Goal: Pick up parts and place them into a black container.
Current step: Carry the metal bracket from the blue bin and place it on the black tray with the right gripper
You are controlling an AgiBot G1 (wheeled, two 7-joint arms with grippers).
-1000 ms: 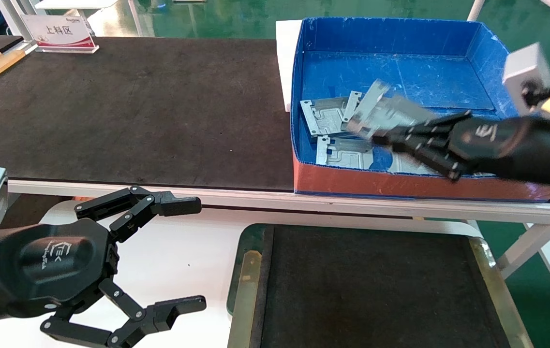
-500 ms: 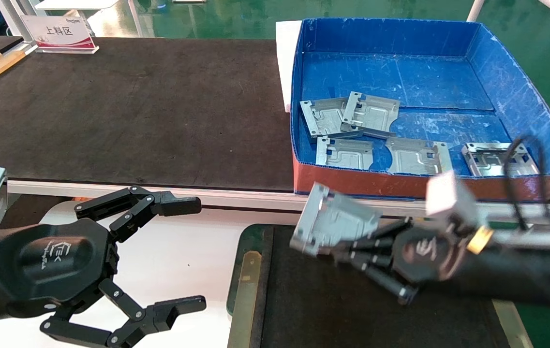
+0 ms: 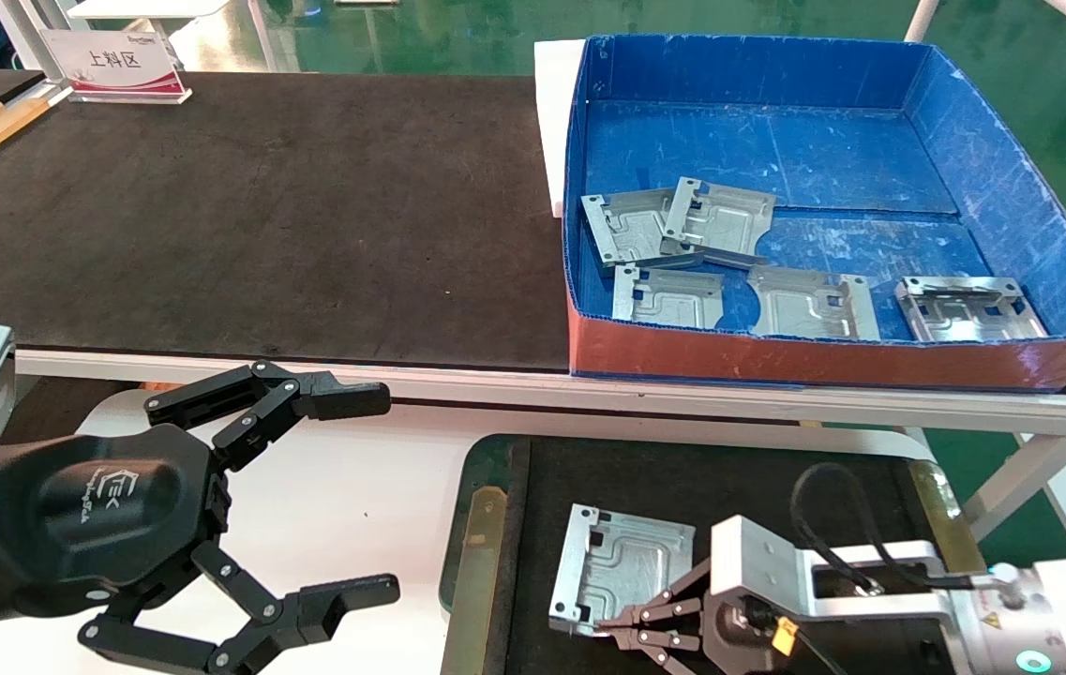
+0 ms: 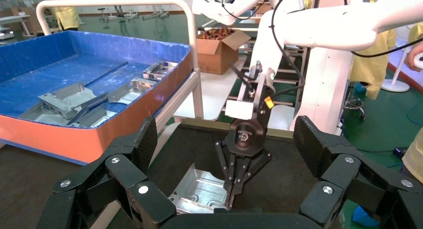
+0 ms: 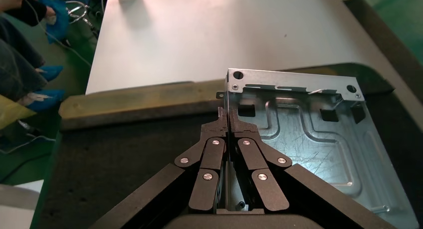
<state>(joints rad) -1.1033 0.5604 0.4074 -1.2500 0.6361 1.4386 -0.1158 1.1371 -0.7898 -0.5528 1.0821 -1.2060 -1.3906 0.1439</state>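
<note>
We judge the task as barely begun: one flat silver-grey stamped sheet-metal plate is being lowered, still held, over the near left of the wide shallow black container with the worn green rim, and no other plate lies there as far as we see. Five more silver-grey plates wait in the deep blue box with the red front, on the far right of the counter, so most of the work is left.

Our right gripper is low over the container, its jaws pinched nearly together on the near edge of the plate; the wrist view shows the tips meeting at the bent rim, so we judge the plate not yet released.

Our left gripper is parked at the near left beside the container, jaws spread wide and holding nothing.
</note>
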